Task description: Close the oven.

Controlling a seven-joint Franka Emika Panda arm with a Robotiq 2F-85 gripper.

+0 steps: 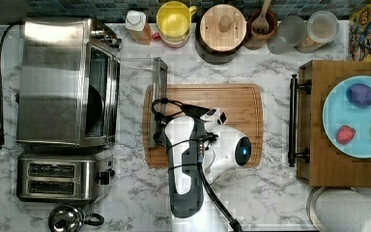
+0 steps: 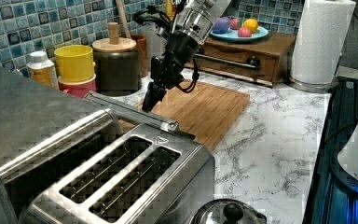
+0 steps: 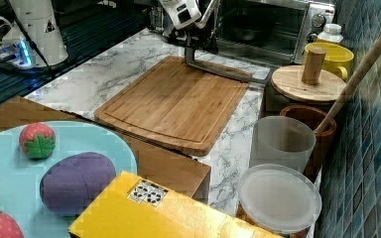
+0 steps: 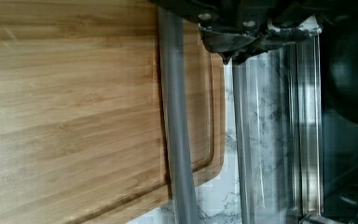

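Note:
The oven (image 1: pixel 53 82) stands at the top view's left with its glass door folded down flat toward the counter. Its long metal bar handle (image 1: pixel 159 96) lies over the left edge of the wooden cutting board (image 1: pixel 222 116). My gripper (image 2: pixel 149 100) points down right at the near part of that handle, touching or just beside it. In the right view my gripper (image 3: pixel 190 54) reaches down to one end of the handle (image 3: pixel 228 73), with the oven's dark inside behind it. The wrist view has the handle (image 4: pixel 177 140) running across the board beside my gripper (image 4: pixel 228 51).
A two-slot toaster (image 1: pixel 60 181) and a kettle (image 1: pixel 70 220) stand beside the oven. Bottle, yellow mug (image 1: pixel 174 19), lidded canister and jars line the tiled back wall. A wooden tray (image 1: pixel 319 159) with a blue plate of toy fruit and a paper towel roll (image 1: pixel 352 212) are at the top view's right.

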